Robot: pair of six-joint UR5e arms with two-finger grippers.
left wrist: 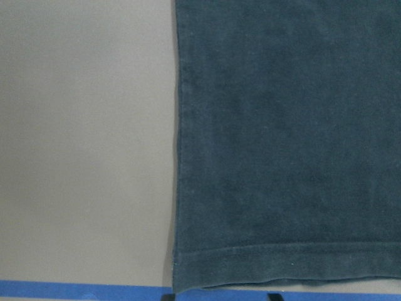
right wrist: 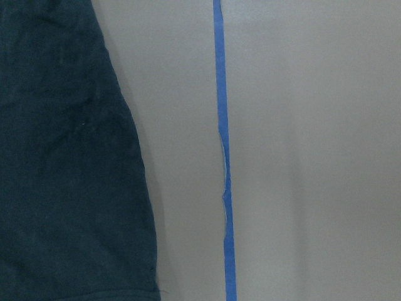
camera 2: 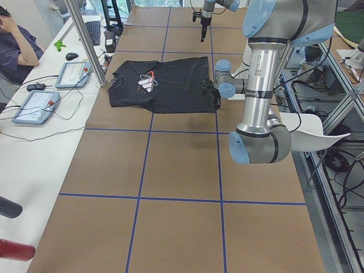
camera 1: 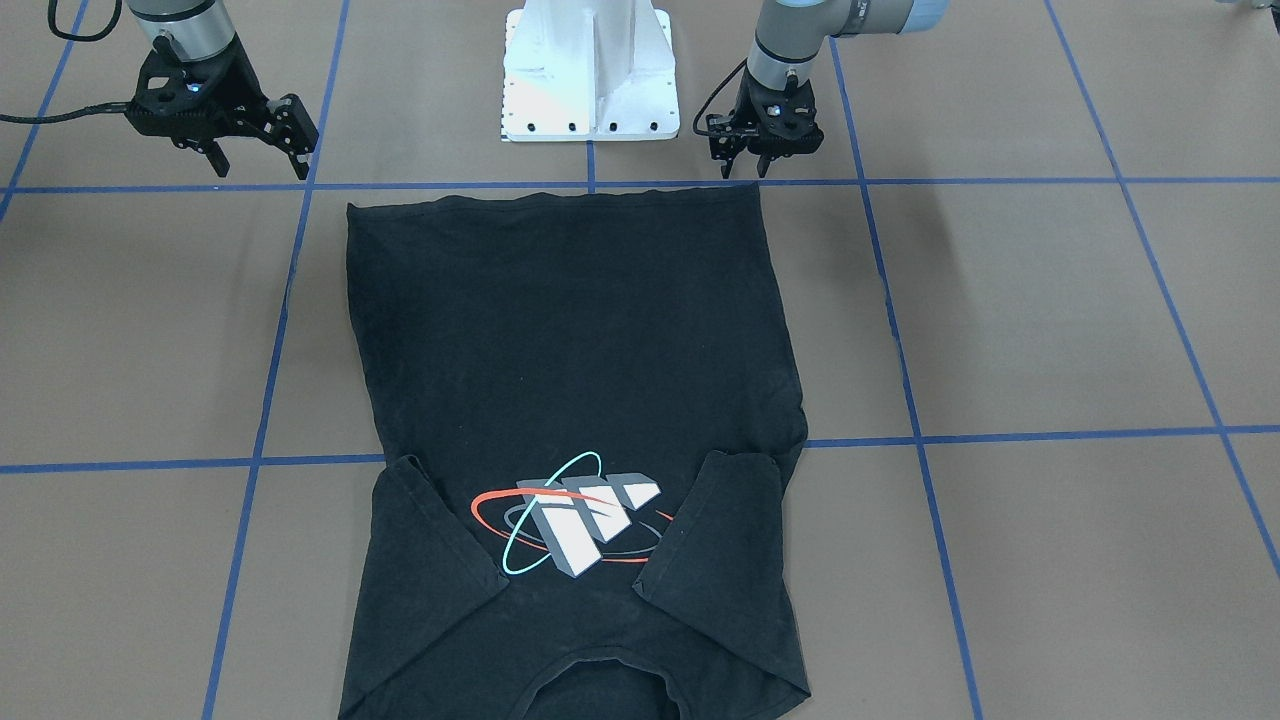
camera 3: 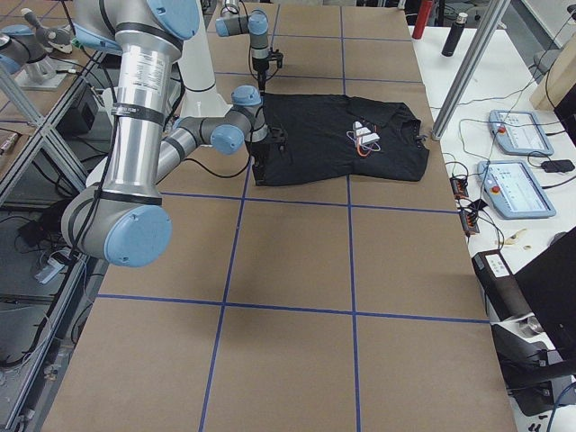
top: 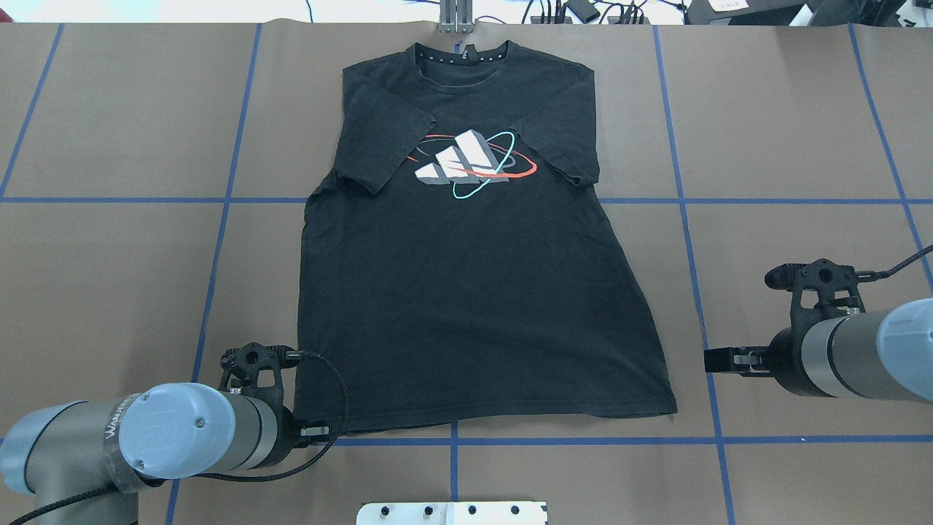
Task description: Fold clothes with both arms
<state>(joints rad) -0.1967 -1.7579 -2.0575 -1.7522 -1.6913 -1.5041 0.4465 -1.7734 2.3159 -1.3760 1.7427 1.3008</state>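
The black T-shirt (top: 474, 292) is spread flat on the brown table (top: 109, 292), printed logo (top: 474, 164) facing up. Its collar (top: 461, 55) is laid at the far side from the robot and its hem (top: 481, 417) along the near side. Both short sleeves (top: 379, 146) are turned in over the chest, so the sleeve folds are judged done, and the step in hand is taken to be the reach for the hem before a lengthwise fold.

The left gripper (camera 1: 745, 168) is held just above the table beside the hem's left corner. In the left wrist view that corner (left wrist: 182, 276) is seen close below the camera. The jaws are partly open and nothing is held.

The right gripper (camera 1: 258, 165) is kept well off the cloth, over bare table beyond the shirt's right edge. Its jaws are spread wide and are empty. In the right wrist view only the shirt's side edge and a blue tape line (right wrist: 222, 157) are shown.

For the next move, the right gripper probably has to be brought in to the hem's right corner and the left lowered onto its own. Both layers of cloth would need to be pinched together at each corner. The hem could then be lifted evenly and carried toward the collar. An uneven lift might skew the fold or pull the tucked sleeves open.
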